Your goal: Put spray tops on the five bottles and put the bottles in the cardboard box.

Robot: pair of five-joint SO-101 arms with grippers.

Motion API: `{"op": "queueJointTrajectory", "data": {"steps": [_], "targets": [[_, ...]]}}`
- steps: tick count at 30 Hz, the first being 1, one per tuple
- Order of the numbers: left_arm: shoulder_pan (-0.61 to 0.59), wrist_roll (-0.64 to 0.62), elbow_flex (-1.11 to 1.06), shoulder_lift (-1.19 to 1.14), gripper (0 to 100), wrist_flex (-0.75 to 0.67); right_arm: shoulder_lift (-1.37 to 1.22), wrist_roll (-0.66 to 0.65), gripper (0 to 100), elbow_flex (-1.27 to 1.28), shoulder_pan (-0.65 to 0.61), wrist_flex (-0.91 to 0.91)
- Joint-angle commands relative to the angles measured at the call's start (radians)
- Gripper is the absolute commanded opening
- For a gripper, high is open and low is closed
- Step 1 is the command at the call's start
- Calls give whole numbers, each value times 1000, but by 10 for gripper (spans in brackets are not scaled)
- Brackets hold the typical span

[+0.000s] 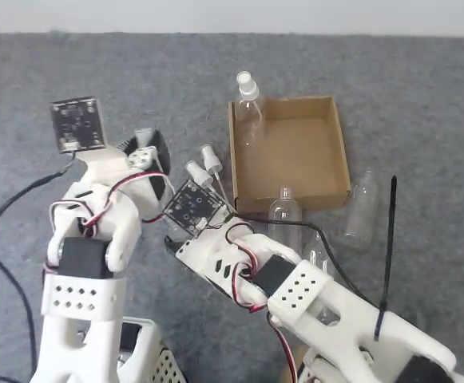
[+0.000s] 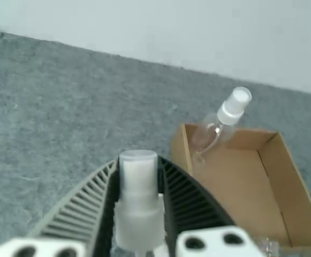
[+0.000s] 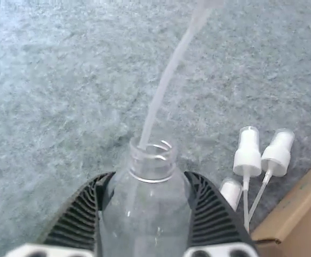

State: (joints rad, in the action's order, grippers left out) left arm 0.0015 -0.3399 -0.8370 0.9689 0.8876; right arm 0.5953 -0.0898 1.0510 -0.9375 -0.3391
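My left gripper (image 2: 138, 166) is shut on a white spray top (image 2: 138, 198), held above the grey carpet. Its thin dip tube (image 3: 168, 69) runs down into the open neck of a clear bottle (image 3: 150, 198), on which my right gripper (image 3: 147, 179) is shut. In the high view the left gripper (image 1: 146, 149) sits left of the cardboard box (image 1: 339, 144). A capped bottle (image 1: 248, 104) leans in the box's far left corner. Three loose spray tops (image 3: 249, 147) lie beside the box.
An uncapped bottle (image 1: 284, 211) stands at the box's near edge, another (image 1: 361, 203) is right of the box, and a third (image 1: 318, 254) shows partly behind the right arm. A black strip (image 1: 389, 239) lies on the right. A white part of my arm sits at the bottom.
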Motion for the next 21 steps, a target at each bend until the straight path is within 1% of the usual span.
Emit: {"op": "queueJointTrajectory", "data": {"steps": [1,3,8,12,15,17,21], "targets": [[37,15,58,29,9,15,50,32,6,48,53,196],[41,17,58,38,9,15,47,71,6,77,62,266],[75,104,21,175,9,37,48,130,6,114,65,371],[83,147,-54,284,9,11,48,135,6,144,61,429],[83,161,-77,304,13,-2,48,135,6,147,59,432],[83,166,-77,290,47,0,50,135,6,147,59,430],[83,166,-56,253,148,5,50,133,6,149,59,427]]}}
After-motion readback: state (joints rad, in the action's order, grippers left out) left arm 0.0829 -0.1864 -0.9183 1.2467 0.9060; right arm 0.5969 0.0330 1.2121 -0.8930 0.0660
